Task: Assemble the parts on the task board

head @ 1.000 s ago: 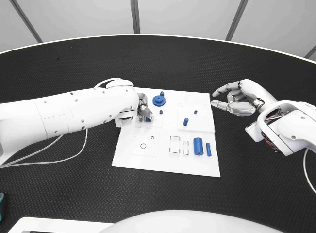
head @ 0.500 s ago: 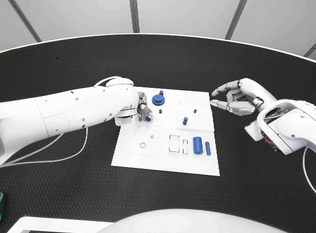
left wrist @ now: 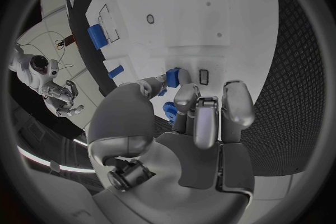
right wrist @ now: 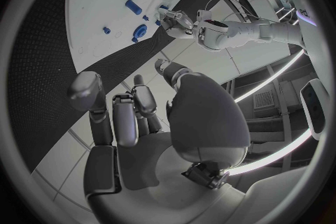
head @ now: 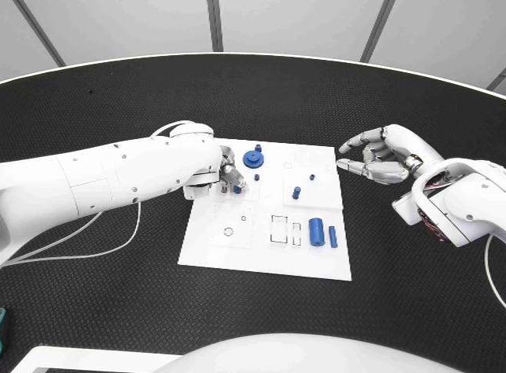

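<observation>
Head view: the white task board [head: 264, 249] lies in the middle of the black desk [head: 118, 311]. The left hand [head: 228, 177] is over the board's upper left part, its fingers closed on a small blue part [head: 238, 189]. Just beside it sits a round blue part [head: 254, 160], with a small blue peg [head: 296, 193] standing nearer the board's middle. A larger blue cylinder [head: 316, 231] and a thin blue pin [head: 333, 236] lie side by side toward the board's lower right. The right hand [head: 378, 155] hovers off the board's right edge above the desk, fingers curled inward and holding nothing. Left wrist view: the left hand [left wrist: 189, 123] reaches down toward the board [left wrist: 231, 17], fingertips pinching the small blue part [left wrist: 172, 76] above the white surface. Right wrist view: the right hand [right wrist: 140, 117] shows curled fingers with nothing between them, and the board [right wrist: 98, 5] lies well apart beyond it.
</observation>
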Robot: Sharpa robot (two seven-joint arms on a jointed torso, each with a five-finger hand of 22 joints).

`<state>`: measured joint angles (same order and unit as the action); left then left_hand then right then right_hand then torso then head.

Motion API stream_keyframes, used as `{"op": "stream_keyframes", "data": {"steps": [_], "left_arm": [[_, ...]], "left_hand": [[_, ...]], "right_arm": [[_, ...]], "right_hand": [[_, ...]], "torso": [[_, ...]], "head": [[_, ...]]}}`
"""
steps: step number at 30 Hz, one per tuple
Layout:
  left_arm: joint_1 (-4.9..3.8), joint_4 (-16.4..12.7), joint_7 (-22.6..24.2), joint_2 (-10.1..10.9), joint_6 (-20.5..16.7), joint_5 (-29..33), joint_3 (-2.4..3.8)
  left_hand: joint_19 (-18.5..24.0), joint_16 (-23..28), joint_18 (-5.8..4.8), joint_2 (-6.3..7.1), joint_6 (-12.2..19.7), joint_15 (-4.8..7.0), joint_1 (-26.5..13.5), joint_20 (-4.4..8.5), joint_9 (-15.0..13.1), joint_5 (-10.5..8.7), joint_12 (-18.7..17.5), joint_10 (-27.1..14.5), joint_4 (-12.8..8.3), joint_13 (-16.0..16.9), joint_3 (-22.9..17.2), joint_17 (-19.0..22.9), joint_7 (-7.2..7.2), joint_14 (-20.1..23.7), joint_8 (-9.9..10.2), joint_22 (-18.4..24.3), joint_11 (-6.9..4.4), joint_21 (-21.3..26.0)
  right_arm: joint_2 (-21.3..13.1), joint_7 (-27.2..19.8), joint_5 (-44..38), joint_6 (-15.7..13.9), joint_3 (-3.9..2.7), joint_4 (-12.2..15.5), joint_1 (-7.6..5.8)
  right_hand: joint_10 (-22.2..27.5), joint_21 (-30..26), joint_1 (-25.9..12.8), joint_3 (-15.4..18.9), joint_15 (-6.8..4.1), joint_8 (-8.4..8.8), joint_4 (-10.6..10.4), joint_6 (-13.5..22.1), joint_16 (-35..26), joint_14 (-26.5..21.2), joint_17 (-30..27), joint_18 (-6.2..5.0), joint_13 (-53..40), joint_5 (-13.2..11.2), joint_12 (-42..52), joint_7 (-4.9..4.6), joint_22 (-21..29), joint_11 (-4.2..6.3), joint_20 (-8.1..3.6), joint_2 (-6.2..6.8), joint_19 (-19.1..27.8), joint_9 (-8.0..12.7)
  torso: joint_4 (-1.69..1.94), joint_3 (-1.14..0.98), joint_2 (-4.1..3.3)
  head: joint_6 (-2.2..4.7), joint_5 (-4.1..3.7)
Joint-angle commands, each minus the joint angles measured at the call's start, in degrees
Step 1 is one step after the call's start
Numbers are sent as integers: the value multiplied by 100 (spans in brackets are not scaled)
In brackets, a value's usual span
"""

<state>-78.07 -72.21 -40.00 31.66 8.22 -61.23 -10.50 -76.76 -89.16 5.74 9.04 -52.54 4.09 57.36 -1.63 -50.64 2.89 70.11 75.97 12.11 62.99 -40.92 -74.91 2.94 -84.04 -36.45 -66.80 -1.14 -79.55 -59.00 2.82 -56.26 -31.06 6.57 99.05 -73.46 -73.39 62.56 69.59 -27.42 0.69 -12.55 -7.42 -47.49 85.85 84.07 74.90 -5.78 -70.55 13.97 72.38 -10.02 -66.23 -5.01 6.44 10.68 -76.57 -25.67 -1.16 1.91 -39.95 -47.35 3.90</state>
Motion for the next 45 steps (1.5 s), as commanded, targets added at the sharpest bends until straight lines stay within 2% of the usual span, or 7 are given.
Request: {"op": "stream_keyframes", "data": {"steps": [1, 15, 21, 22, 25, 45], "left_arm": [[0, 3, -175, 2, 16, 2, 0], [0, 4, -184, 34, 65, 15, 0], [0, -24, -185, 86, 25, 15, 1], [0, -27, -185, 93, 18, 15, 1], [-1, -32, -185, 114, 3, 15, 1], [-1, -33, -151, 107, -166, 57, 3]], "left_hand": [[-59, -32, -108, 4, -8, 27, -53, 6, 8, 7, 33, 23, 33, 7, 68, -1412, -12, -568, -34, -38, -1, -42], [-85, -36, -114, 35, -19, 38, -114, 16, 10, 7, 39, 23, 145, 4, 236, -1419, -25, -570, -103, -73, -13, -55], [-91, -37, -116, 73, -15, 40, -196, 21, 14, 5, 38, 19, 272, -6, 388, -1421, -26, -571, -148, -79, -12, -55], [-100, -41, -118, 122, -9, 34, -331, 23, 19, 9, 31, 12, 413, -23, 542, -1428, -19, -573, -171, -91, -9, -60], [-108, -44, -119, 146, 15, 39, -479, 24, 24, 8, 16, -7, 463, -58, 763, -1434, -27, -575, -209, -99, -13, -62], [-113, -39, -120, 113, 30, 45, -537, 28, 28, 9, 8, -17, 465, -79, 866, -1424, -35, -572, -236, -106, -19, -64]], "right_arm": [[-1, -1, 0, -3, 0, 0, 0], [-3, -1, 0, -1, 0, -8, 0], [1, -3, 0, -1, 0, -16, 0], [1, -3, 0, -2, 0, -18, 0], [1, -3, 0, 2, 0, -24, 0], [15, -6, 0, 16, 0, -42, 0]], "right_hand": [[26, -18, -62, 5, -28, -23, -31, 11, -17, 369, 651, -60, 8, 37, -28, 20, 7, 18, -14, 19, 41, 6], [36, -60, -61, 6, -29, -25, -33, 15, -35, 360, 617, -69, 20, 38, -38, 21, 42, 19, -15, 21, 61, 7], [48, -90, -61, 7, -29, -26, -35, 18, -44, 356, 600, -75, 34, 38, -52, 21, 67, 19, -16, 23, 74, 8], [48, -90, -61, 7, -29, -26, -35, 18, -44, 356, 600, -75, 34, 38, -52, 21, 67, 19, -16, 23, 74, 8], [53, -99, -61, 8, -29, -25, -36, 23, -51, 352, 587, -77, 39, 38, -57, 20, 74, 19, -16, 26, 78, 9], [60, -126, -62, 9, -30, -25, -38, 27, -66, 345, 560, -83, 47, 38, -64, 20, 96, 19, -17, 28, 90, 10]], "torso": [[4, 1, 3], [2, 5, 5], [5, 5, 8], [5, 5, 10], [1, 7, 9], [2, 2, 6]], "head": [[-6, -4], [-14, -6], [-32, -8], [-34, -12], [-23, -17], [-24, -19]]}}
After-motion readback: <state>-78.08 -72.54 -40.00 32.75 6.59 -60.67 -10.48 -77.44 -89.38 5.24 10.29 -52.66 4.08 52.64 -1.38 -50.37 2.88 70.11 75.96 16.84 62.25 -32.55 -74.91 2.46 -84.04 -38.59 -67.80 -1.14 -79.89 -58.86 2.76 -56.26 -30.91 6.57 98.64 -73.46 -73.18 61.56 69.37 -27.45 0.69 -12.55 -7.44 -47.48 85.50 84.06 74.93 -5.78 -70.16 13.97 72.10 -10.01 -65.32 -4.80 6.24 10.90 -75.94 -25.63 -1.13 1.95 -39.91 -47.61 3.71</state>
